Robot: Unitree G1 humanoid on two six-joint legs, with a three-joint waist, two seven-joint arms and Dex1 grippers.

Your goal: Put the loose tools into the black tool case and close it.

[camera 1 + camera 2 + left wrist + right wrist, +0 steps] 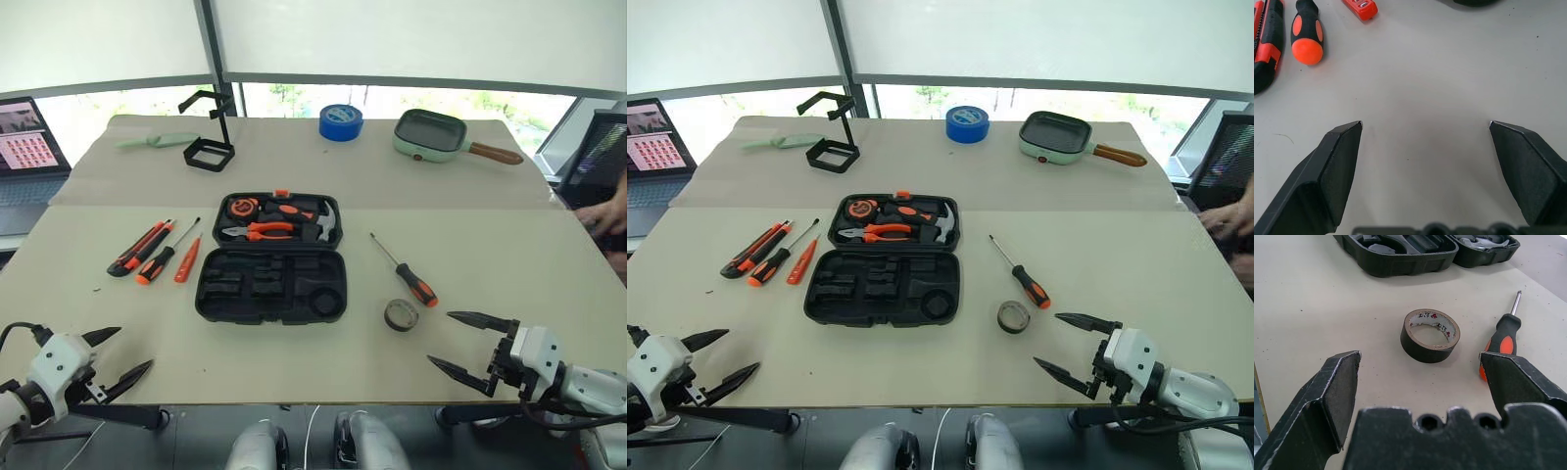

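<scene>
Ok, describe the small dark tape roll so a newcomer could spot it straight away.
Start at the open black tool case mid-table. Off its right front corner lies the small dark grey tape roll, beside a black-orange screwdriver. It is the only ring there, far smaller than the blue roll.

Laptop [24, 147] at the far left is cut by the picture's edge, only part of screen and keyboard showing, and a person's hand [605, 215] at the right edge is blurred and cut off at the wrist. In the left wrist view the utility knife [1265, 44] runs off the edge, the red screwdriver [1360, 7] shows just its end and the tool case [1469, 2] a mere sliver. In the right wrist view one finger [1518, 382] covers the butt of the long screwdriver's handle [1506, 335], the case's far parts are cropped, and the print inside the tape roll [1430, 335] is too small to read.
</scene>
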